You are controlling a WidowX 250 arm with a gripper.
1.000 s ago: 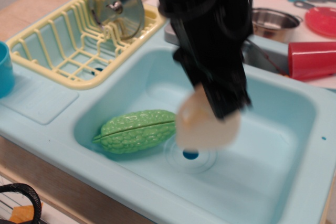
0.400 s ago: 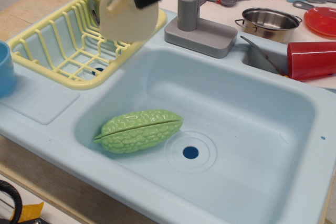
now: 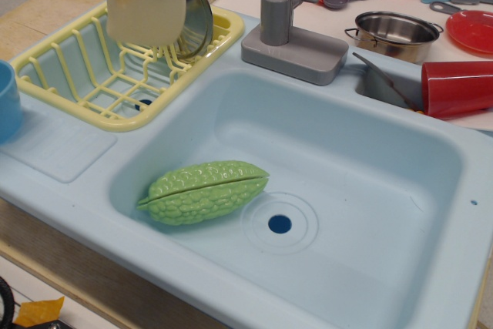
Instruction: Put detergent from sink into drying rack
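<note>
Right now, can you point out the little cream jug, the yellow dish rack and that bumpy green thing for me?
Jug (image 3: 146, 9): the only camera view, on its front face.
Dish rack (image 3: 48, 45): same view, on the rim at the left.
Green gourd (image 3: 204, 192): same view, on its middle, lying in the sink.

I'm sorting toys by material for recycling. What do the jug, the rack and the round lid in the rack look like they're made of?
The detergent jug looks like cream moulded plastic, matte and smooth. The drying rack seems pale yellow plastic, its ribs slightly glossy. The lid looks like polished metal, judging by its mirror-like sheen, though it could be chromed plastic.
</note>
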